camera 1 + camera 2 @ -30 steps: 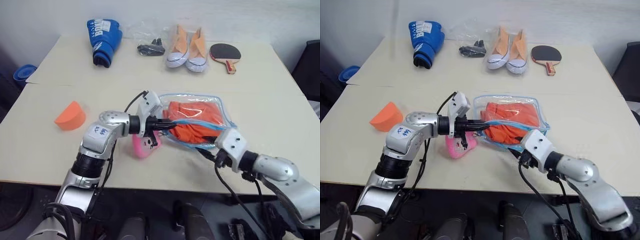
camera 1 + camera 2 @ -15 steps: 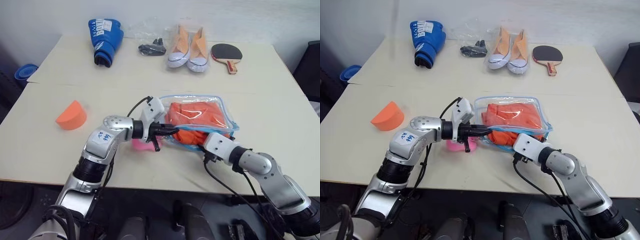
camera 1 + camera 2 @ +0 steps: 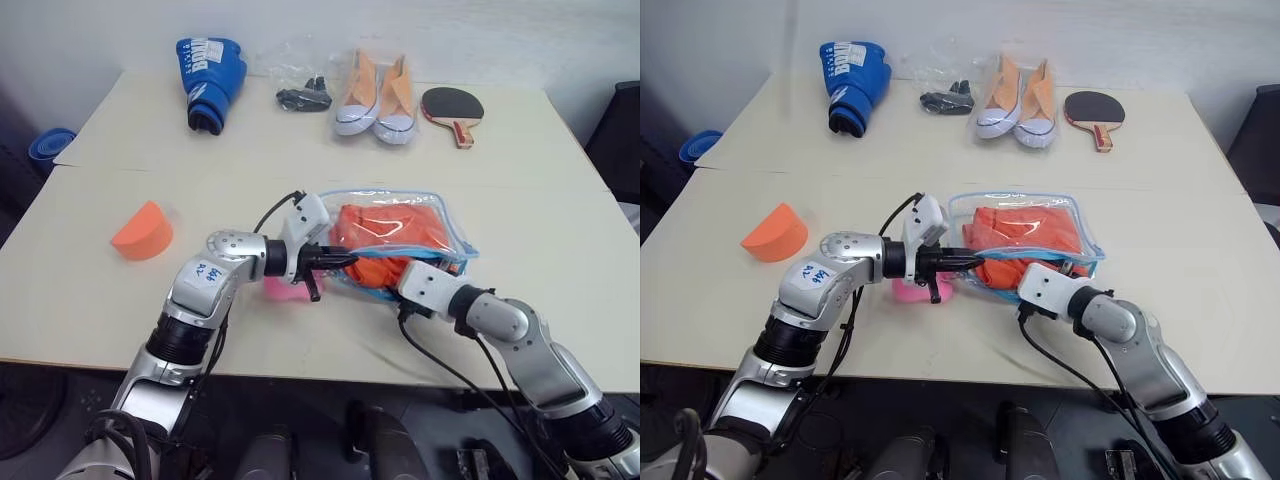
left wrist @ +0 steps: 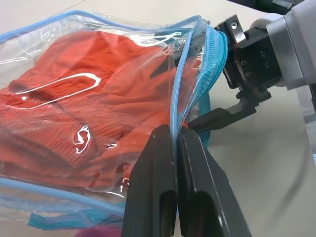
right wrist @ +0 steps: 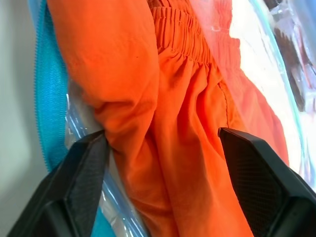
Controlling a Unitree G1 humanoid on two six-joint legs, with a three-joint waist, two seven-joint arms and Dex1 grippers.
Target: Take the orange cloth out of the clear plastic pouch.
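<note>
The clear plastic pouch (image 3: 448, 222) lies on the table with the orange cloth (image 3: 385, 222) inside; a fold of cloth bulges out at its open blue-zippered mouth (image 4: 213, 59). My left gripper (image 4: 175, 134) is shut on the pouch's light blue edging beside the mouth, holding it up. From the near side, my right gripper (image 5: 163, 140) is at the mouth, open, with its fingers (image 5: 81, 173) standing on either side of the bulging cloth fold. The pink plush charm (image 3: 284, 290) lies under my left wrist.
An orange half-round wedge (image 3: 142, 231) sits at the left. Along the far edge lie a blue boxing glove (image 3: 207, 68), a wrinkly bag of black items (image 3: 300, 96), orange-and-white sneakers (image 3: 376, 96) and a table-tennis paddle (image 3: 452, 106). The table's front edge (image 3: 330, 360) is close below my arms.
My right gripper has pushed forward into the pouch's mouth, rolled, and opened wider around the cloth fold. The left gripper keeps its hold in the same place.
</note>
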